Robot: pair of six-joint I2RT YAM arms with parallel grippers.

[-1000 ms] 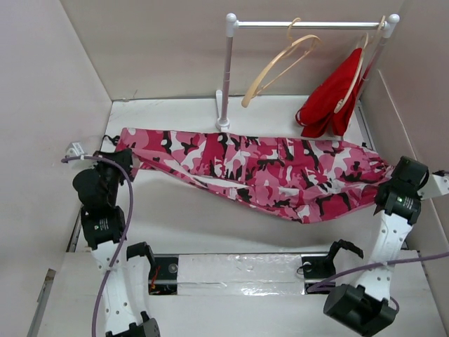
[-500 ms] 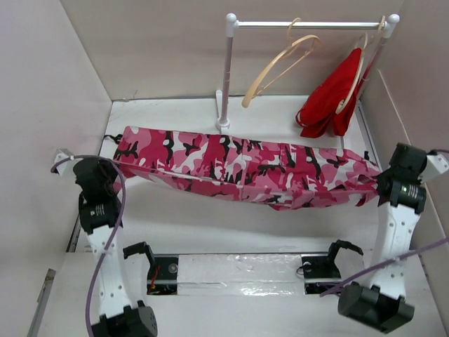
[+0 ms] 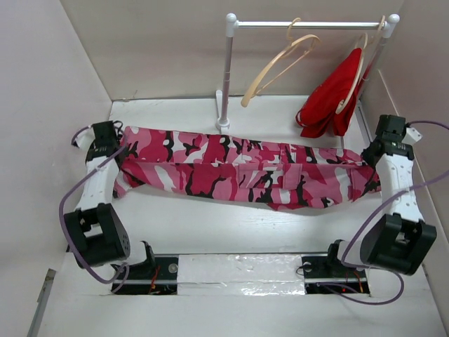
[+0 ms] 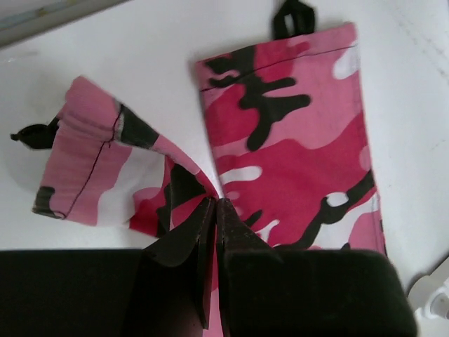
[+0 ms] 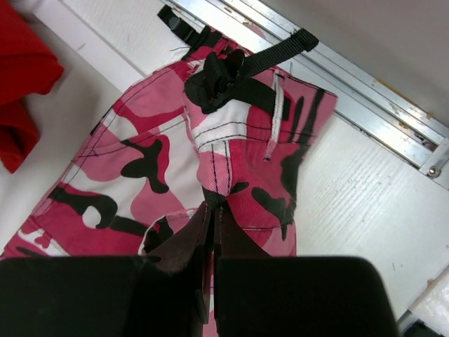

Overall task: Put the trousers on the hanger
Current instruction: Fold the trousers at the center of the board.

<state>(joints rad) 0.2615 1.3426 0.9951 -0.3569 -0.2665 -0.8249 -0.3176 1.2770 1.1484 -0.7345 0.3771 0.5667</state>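
The left end effector (image 4: 215, 203) is clamped on the trousers (image 4: 295, 140), its jaws pressed together on a pinch of cloth between the two leg ends. One cuff bunches to the left of the fingertips, while the other lies flat on the white table (image 4: 140, 49) with a small black loop at its hem. The right end effector (image 5: 210, 207) is likewise closed on the camouflage cloth, gripping a fold just below the waistband, where a black buckle strap (image 5: 224, 77) lies across the top edge.

From above, the left end effector (image 3: 116, 144) sits at the left end of the trousers (image 3: 238, 172) and the right end effector (image 3: 372, 156) at the right end. The garment is spread lengthwise between them across the middle of the table (image 3: 210, 225).

At the far side stands a white rail (image 3: 309, 24). The hanger (image 3: 277, 67) hangs bare from it, tilted, just right of the rail's left post. A red garment (image 3: 330, 98) hangs on a second hanger at the rail's right end, far of the right end effector.
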